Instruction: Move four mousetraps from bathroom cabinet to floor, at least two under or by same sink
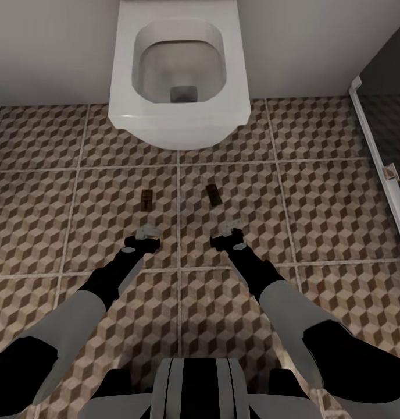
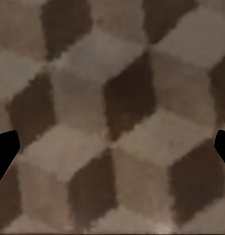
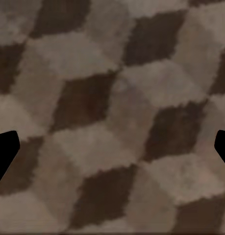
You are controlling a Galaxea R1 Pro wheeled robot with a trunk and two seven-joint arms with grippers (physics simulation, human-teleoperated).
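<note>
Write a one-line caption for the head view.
Two mousetraps lie on the bathroom floor before the toilet.

Two small dark-brown mousetraps flat on the cube-patterned bathroom floor (image 1: pixel 328 192): left mousetrap (image 1: pixel 146 199) and right mousetrap (image 1: pixel 214 194), well apart astride a grout line, at 12 o'clock.

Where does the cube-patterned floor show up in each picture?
Head view: the bathroom floor spreads around the toilet, under both arms.
Left wrist view: close up, between the left tool's dark tips.
Right wrist view: close up, between the right tool's tips.
Shared landmark: the cube pattern.
</note>
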